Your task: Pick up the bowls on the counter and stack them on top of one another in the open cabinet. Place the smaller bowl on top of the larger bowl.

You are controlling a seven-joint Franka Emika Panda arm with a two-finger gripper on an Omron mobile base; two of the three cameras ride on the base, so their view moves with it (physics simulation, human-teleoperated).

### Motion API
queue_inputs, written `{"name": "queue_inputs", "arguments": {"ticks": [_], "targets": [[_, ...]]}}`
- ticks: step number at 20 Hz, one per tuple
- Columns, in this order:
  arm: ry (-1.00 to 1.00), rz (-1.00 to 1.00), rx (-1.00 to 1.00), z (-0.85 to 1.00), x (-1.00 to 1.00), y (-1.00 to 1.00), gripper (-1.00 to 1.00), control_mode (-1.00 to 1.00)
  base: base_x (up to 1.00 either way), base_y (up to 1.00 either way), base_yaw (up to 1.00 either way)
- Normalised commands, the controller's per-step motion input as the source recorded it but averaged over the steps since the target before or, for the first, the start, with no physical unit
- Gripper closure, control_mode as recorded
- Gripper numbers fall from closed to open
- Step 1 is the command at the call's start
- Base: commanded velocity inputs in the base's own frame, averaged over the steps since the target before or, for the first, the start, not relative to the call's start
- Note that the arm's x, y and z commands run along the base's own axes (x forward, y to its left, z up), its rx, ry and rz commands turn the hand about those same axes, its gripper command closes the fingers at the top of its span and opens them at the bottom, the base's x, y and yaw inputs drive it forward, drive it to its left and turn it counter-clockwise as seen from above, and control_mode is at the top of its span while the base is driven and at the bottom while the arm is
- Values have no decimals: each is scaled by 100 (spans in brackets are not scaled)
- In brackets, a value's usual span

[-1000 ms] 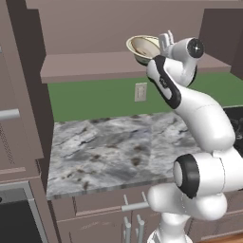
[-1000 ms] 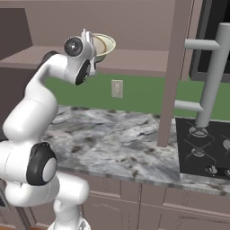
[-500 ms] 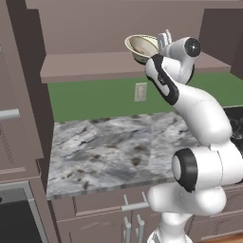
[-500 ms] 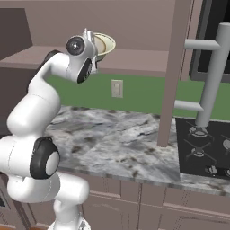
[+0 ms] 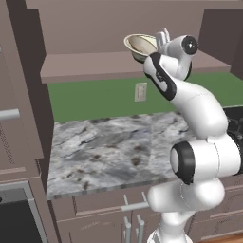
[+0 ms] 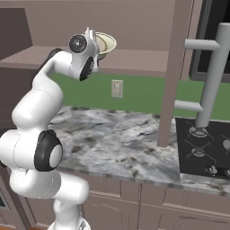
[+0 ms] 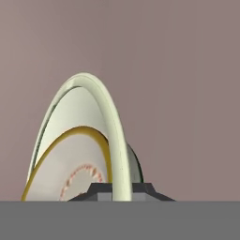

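My gripper is raised to the level of the open cabinet and is shut on the rim of the larger bowl, a pale cream-green bowl with a yellow ring inside. The bowl hangs tilted, above the front part of the open cabinet's shelf. From the right, the gripper and the bowl sit over the same shelf. In the hand view the bowl stands on edge in the gripper against the cabinet's back wall. The smaller bowl is out of view. Below lies the marbled counter.
A green wall with an outlet runs behind the counter. The black stovetop lies to the right, past a brown upright panel and a silver bar handle. A tall brown unit closes the left side.
The gripper with the bowl has edged slightly to the left along the shelf, and the arm has leaned with it. The grip has not changed.
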Motion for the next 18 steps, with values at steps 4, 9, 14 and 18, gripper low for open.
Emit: {"name": "queue_inputs", "arguments": {"ticks": [4, 9, 14, 18], "targets": [[0, 0, 0, 0, 8, 0, 100, -100, 0, 0, 0], [0, 0, 0, 1, 0, 0, -100, -100, 0, 0, 0], [0, 0, 0, 26, 0, 0, -100, -100, 0, 0, 0], [1, 0, 0, 49, 1, 0, -100, -100, 0, 0, 0]]}}
